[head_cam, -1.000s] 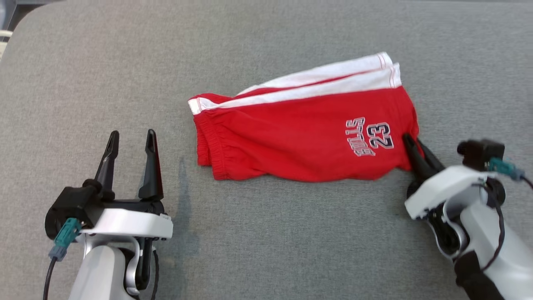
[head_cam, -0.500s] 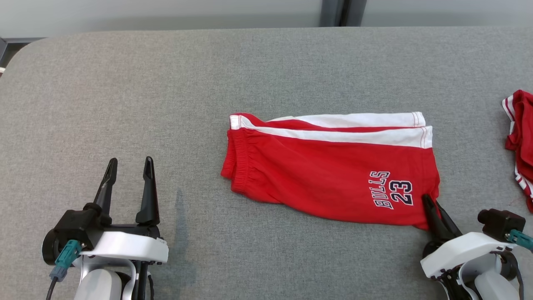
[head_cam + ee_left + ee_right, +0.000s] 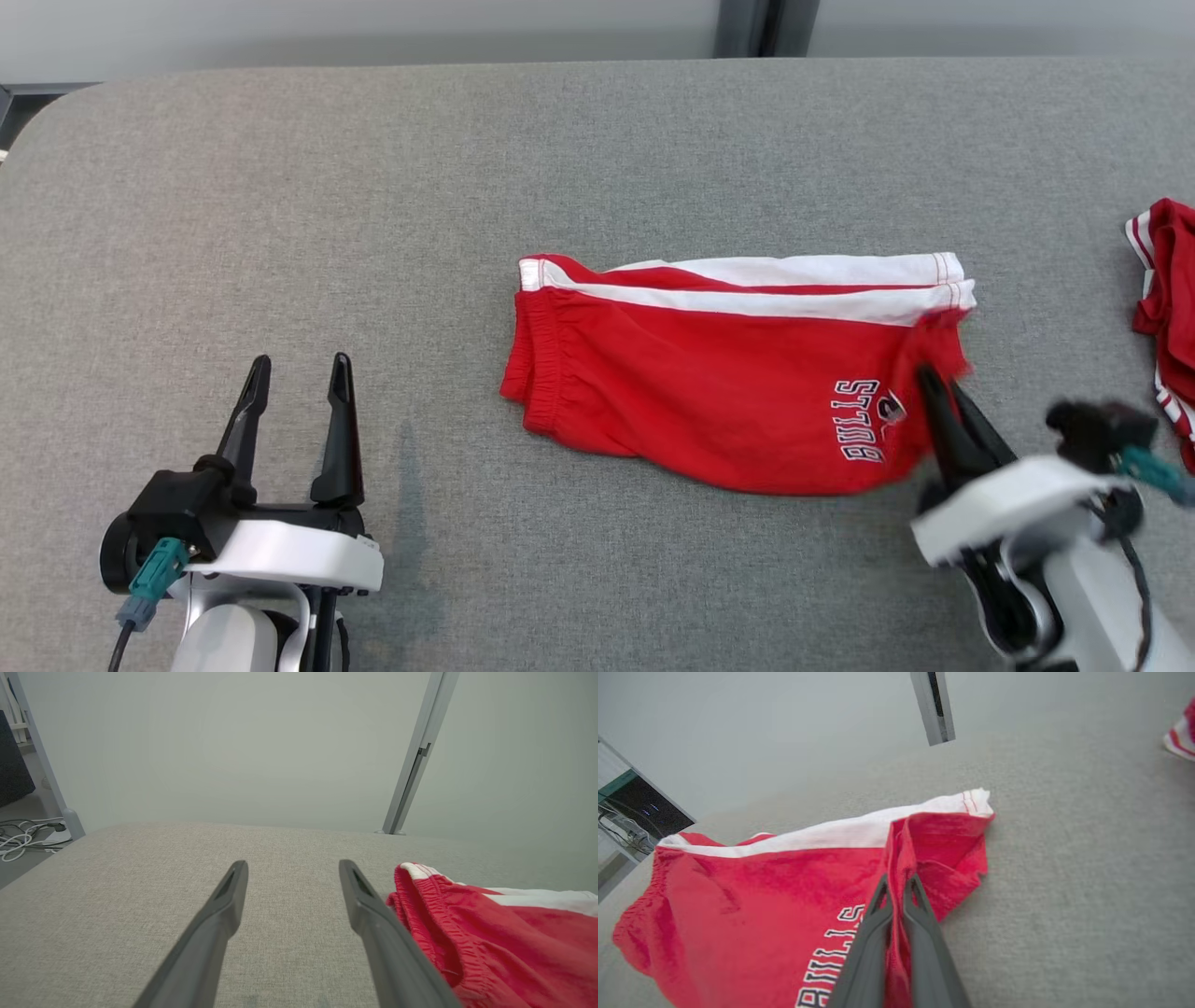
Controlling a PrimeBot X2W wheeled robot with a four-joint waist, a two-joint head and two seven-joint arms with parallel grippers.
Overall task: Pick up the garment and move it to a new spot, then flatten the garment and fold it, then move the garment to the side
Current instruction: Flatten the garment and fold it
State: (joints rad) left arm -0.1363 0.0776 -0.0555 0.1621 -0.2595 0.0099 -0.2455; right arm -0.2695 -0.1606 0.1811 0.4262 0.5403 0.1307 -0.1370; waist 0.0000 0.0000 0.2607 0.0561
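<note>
The left gripper [image 3: 297,364] sat at about eight o'clock in the head view, fingers pointing to twelve and spread wide with nothing between them. In the left wrist view, the left gripper [image 3: 292,865] showed bare grey table [image 3: 140,896] in the gap between its fingers, and the elastic waistband of the garment [image 3: 504,947] lay just beside the finger on the three o'clock side, not touching it as far as could be told.

The garment [image 3: 709,392], a pair of red shorts, lay folded near the middle of the table [image 3: 373,187], a little toward four o'clock. Its gathered waistband was at the nine o'clock end and its hems at the three o'clock end. Two white stripes ran along the twelve o'clock edge. White lettering reading BULLS stood near the hem end.

The right gripper [image 3: 938,383], blurred, sat at about four o'clock with its fingers narrowed onto the hem corner of the shorts. In the right wrist view, the right gripper [image 3: 896,882] pinched a ridge of red cloth. There the garment [image 3: 761,896] was pulled up and creased at that corner, while the rest lay on the table.

A second red-and-white garment [image 3: 1162,299] lay bunched at the three o'clock edge, well apart from the shorts.
</note>
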